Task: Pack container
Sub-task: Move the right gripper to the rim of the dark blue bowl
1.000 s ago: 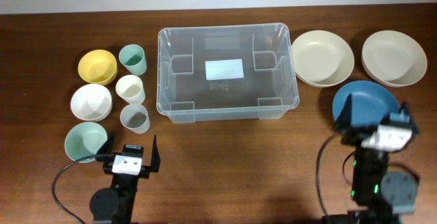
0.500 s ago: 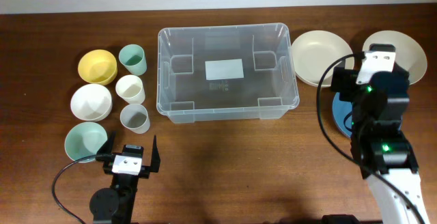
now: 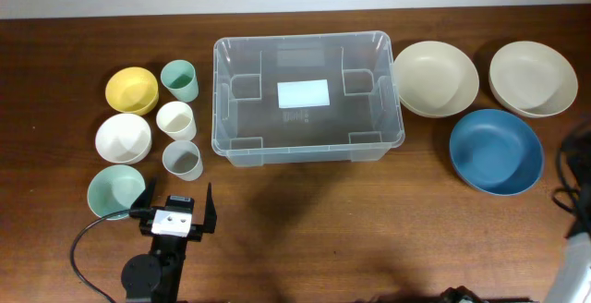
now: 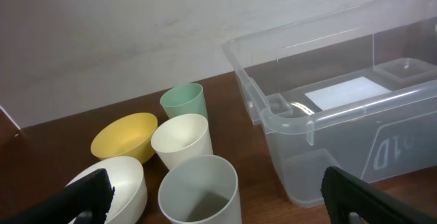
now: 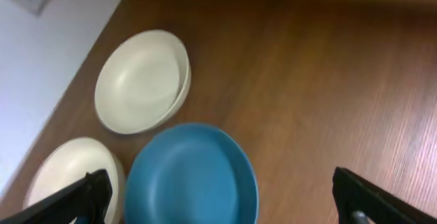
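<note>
The clear plastic container stands at the table's middle back, with a white label on its base and nothing inside; its near left corner shows in the left wrist view. My left gripper rests near the front left, open, its fingers apart around empty air and pointed at the grey cup. My right gripper is open to the right of the blue plate. In the overhead view only part of that arm shows at the right edge.
Left of the container are a yellow bowl, a white bowl, a pale green bowl, and green, cream and grey cups. To its right lie a beige plate, a cream plate and a blue plate.
The right arm reached over the plates, then swung off to the right edge, uncovering the blue plate. The left arm has not moved.
</note>
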{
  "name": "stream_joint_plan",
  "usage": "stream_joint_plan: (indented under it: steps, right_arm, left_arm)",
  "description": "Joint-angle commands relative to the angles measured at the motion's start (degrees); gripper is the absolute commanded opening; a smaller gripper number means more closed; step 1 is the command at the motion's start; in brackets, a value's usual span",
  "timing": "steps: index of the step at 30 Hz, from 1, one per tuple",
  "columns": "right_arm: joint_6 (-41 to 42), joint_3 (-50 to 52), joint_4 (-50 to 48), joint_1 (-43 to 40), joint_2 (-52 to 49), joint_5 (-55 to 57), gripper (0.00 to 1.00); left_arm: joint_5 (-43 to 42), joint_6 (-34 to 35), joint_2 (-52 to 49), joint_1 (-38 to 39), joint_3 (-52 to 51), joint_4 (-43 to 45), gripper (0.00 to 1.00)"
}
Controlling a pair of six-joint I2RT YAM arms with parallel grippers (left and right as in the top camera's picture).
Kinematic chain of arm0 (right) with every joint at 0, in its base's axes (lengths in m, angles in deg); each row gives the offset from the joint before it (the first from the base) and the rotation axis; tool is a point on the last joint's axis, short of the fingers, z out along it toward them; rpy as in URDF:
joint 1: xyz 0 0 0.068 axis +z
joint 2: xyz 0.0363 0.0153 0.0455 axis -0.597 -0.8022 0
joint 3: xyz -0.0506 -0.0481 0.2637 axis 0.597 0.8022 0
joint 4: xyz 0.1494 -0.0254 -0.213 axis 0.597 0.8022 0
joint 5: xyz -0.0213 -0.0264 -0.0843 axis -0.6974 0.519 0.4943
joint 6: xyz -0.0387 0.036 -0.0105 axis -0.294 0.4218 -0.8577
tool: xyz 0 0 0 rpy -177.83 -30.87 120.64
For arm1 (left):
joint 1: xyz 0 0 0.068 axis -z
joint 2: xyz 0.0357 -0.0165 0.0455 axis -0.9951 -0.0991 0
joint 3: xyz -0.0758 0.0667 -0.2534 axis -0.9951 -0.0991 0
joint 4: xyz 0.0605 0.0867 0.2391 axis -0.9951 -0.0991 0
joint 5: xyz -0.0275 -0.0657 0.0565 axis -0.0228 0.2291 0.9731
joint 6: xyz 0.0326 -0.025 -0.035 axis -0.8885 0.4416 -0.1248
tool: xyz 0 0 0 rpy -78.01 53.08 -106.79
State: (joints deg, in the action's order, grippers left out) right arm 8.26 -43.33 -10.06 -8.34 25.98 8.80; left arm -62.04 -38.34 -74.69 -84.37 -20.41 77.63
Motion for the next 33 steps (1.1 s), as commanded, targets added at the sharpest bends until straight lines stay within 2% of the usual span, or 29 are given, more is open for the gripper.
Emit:
stream_joint_plan:
  steps: [1,8,16,22,33]
  right_arm:
    - [2.84,-1.05,1.16,-5.57,-0.52,-10.01,0.99]
    - [2.84,0.46,2.4,-7.52,-7.93,-14.14,0.99]
    - [2.56,0.87,3.3,-7.48,-24.46,-22.27,0.99]
    - [-0.57,0.87,3.61,-7.48,-34.07,-22.36,0.99]
    - [-5.92,0.87,0.57,-7.48,-39.54,-21.97,0.99]
  left_arm:
    - [0.2,-0.28,0.07,-0.22,-0.11,-0.48,1.0]
    - [0.2,-0.28,0.04,-0.22,-0.11,-0.48,1.0]
    - [0.2,-0.28,0.07,-0.22,-0.11,-0.48,1.0]
    - [0.2,-0.28,0.07,-0.22,-0.11,-0.48,1.0]
    - [0.2,-0.28,0.04,-0.22,-0.11,-0.48,1.0]
